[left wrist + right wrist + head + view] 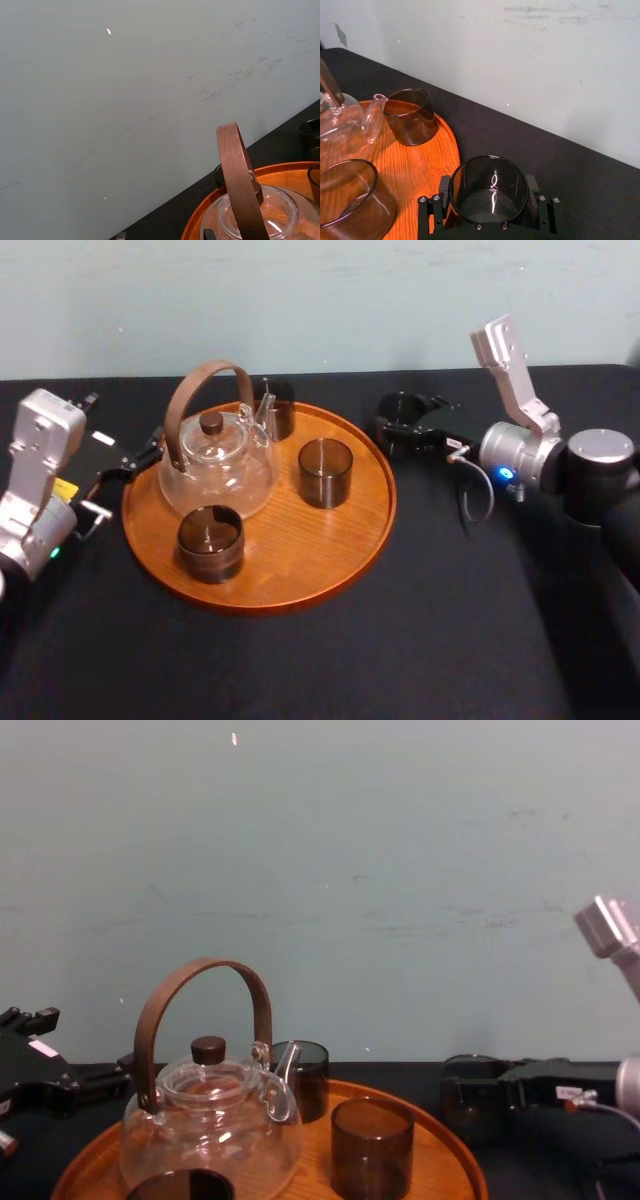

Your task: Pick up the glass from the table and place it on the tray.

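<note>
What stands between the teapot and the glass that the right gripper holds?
One dark glass on the tray, then the tray's right rim, beside which the right gripper holds the fourth glass. Head view shows it.

Grained wooden tray, matt cloth table, smooth smoky glass.

The silver-grey right arm, right of the tray, bears a blue light and grey cable. The right claw is black.

Right tool extended leftward, low, clamped on the glass; left tool low, pointing rightward.
</note>
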Available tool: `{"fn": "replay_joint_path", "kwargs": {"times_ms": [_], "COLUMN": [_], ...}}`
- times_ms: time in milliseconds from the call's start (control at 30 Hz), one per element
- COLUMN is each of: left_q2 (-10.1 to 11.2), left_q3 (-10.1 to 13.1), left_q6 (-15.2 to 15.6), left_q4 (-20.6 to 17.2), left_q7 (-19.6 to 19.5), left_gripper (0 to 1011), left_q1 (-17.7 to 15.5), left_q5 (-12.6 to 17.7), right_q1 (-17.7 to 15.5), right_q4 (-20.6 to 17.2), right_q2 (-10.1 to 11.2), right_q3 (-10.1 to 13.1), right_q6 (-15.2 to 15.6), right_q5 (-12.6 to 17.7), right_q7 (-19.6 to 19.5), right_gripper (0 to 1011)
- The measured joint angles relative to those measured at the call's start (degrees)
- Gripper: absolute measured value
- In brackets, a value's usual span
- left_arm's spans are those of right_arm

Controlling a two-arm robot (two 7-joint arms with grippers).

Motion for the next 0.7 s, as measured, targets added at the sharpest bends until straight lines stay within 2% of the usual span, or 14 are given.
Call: {"fn": "replay_joint_path", "kwargs": {"times_ms": [100,233,333,367,467,700], "left_q2": [0.0,0.0,0.0,0.0,0.0,0.0], "left_q3": [0.0,0.0,0.0,0.0,0.0,0.0], "left_q6": [0.0,0.0,0.0,0.0,0.0,0.0], "left_q4": [0.0,0.0,0.0,0.0,0.0,0.0], "left_q7": [0.0,0.0,0.0,0.0,0.0,0.0], "left_gripper": [1001,1001,1001,1001,1001,1001], "left_q1": [0.0,0.0,0.0,0.0,0.0,0.0], "left_q5": [0.0,0.0,0.0,0.0,0.0,0.0], "right_q1": [-2.6,-4.9,-7.8,-7.8,-10.5,-14.2], "right_q4": [-5.2,-9.9,-15.3,-15.3,-20.3,-26.6], "right_q2": [1.7,3.3,5.5,5.5,7.9,11.3], "right_q3": [0.4,0.6,0.8,0.8,1.1,1.1], "right_q6": [1.4,2.6,3.8,3.8,4.8,6.1], "right_q5": [0.5,0.9,1.8,1.8,2.7,3.8], "right_q7": [0.0,0.0,0.0,0.0,0.1,0.3], "right_gripper": [905,905,905,905,905,905]}}
